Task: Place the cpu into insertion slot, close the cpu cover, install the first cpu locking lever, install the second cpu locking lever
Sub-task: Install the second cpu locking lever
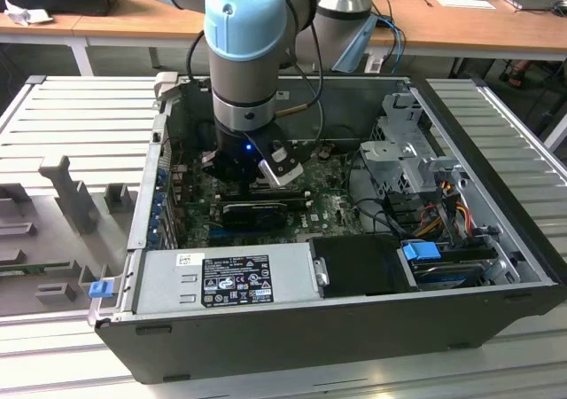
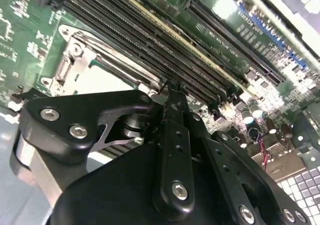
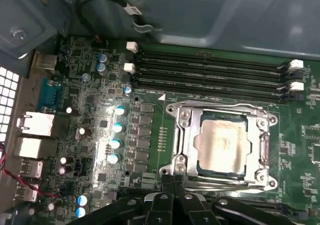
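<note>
A big black case (image 1: 292,328) lies open on its side. In the exterior view a grey box (image 1: 235,275) sits at its 6 o'clock edge and a metal cage (image 1: 403,146) at 3 o'clock. The arm (image 1: 248,35) (blue and silver) comes down into the case from 12 o'clock, a bit toward 9 o'clock of the middle.

The green board (image 3: 100,135) covers the floor of the case. Long black slots (image 3: 210,70) run just beside the insertion slot (image 3: 181,116). The cover (image 3: 265,145) lies flat on the insertion slot. The cpu (image 3: 222,144) sits inside, and its pale top shows through the cover's window.

In the first wrist view the gripper (image 3: 172,182) hangs just over the edge of the insertion slot. Its black fingers (image 2: 172,115) are pressed together and hold nothing.
</note>
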